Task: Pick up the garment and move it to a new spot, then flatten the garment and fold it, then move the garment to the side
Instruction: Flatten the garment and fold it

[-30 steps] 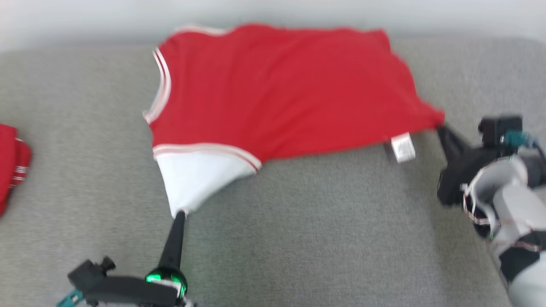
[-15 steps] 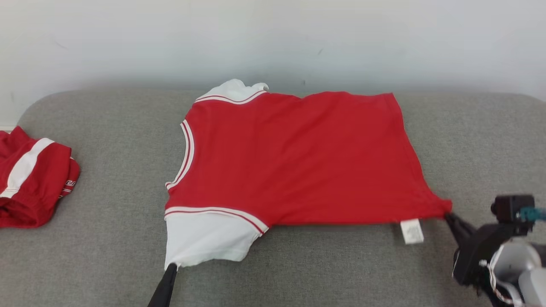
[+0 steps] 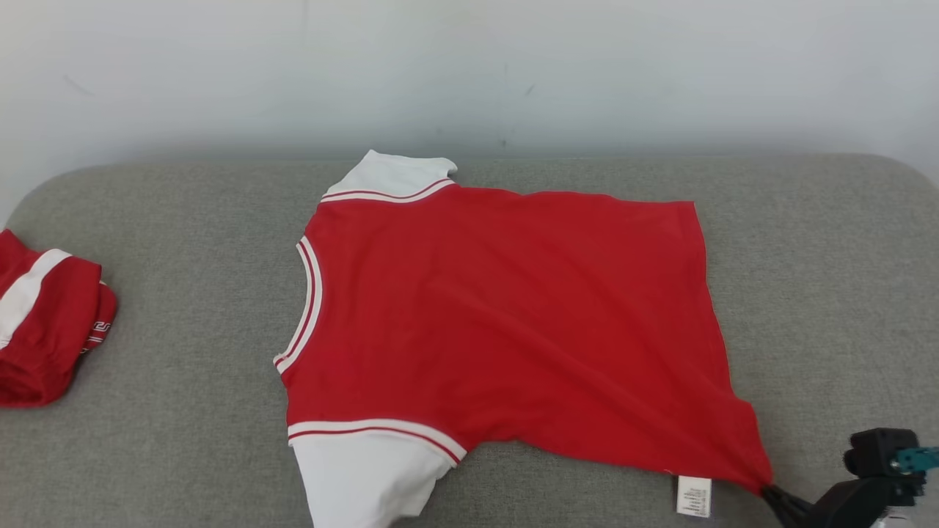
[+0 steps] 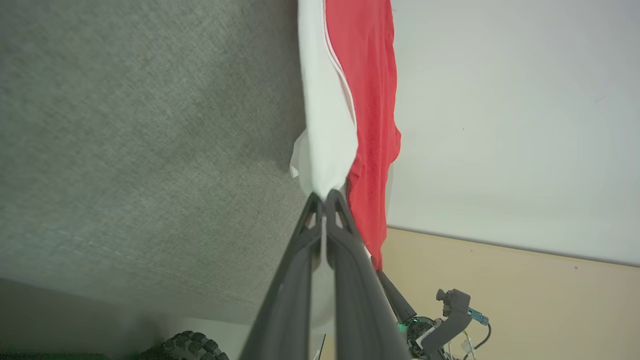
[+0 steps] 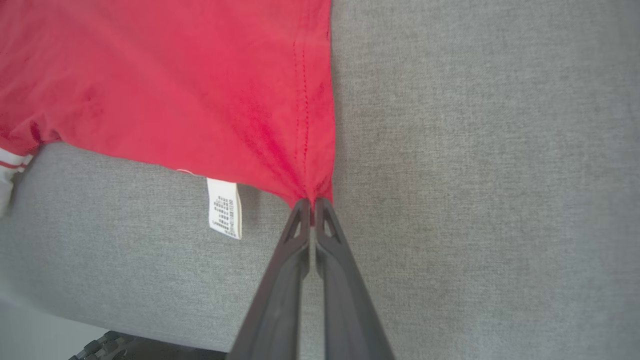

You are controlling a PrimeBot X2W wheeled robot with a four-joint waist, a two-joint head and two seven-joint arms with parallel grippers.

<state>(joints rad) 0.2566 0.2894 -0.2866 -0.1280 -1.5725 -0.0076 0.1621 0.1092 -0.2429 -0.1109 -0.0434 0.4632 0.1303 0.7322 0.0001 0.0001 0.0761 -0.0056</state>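
The garment [image 3: 506, 323] is a red shirt with white sleeves and white-striped trim, spread nearly flat on the grey cushion [image 3: 161, 257]. My right gripper [image 3: 770, 491] is shut on its near right hem corner, and the right wrist view shows the fingertips [image 5: 311, 202] pinching the red cloth [image 5: 175, 75] beside a white care label [image 5: 224, 207]. In the left wrist view my left gripper [image 4: 324, 197] is shut on the tip of the white sleeve [image 4: 325, 125]. That sleeve [image 3: 359, 477] runs off the bottom edge of the head view.
A second red and white garment [image 3: 44, 330] lies bunched at the cushion's left end. A pale wall [image 3: 469, 66] rises behind the cushion. Bare grey cushion lies on both sides of the shirt. The cushion's front edge and a wheel [image 5: 105, 345] show below.
The head view has shifted. Both grippers have kept their grip and the shirt lies more stretched out toward me. The far white sleeve, bunched before, now lies flat.
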